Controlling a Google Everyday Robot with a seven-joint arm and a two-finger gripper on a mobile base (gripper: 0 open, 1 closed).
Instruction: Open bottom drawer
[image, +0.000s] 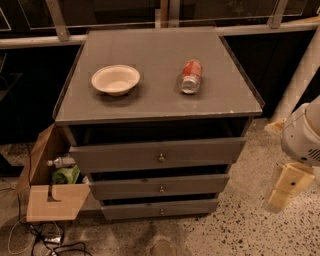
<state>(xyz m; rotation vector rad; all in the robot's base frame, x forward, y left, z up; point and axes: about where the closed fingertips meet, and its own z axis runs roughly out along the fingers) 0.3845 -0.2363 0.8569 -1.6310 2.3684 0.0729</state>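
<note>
My arm (304, 134) hangs right of the cabinet (155, 75), gripper (289, 186) pointing down, well apart from the bottom drawer (160, 209); my fingers are open.

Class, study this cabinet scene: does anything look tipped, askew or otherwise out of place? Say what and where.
The red can lies on its side on the cabinet top, right of the upright bowl, so it could roll. The gripper hangs right of the cabinet, clear of the bottom drawer.

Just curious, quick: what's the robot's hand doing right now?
Hand: low to the right of the cabinet, not on the bottom drawer; fingers open.
</note>
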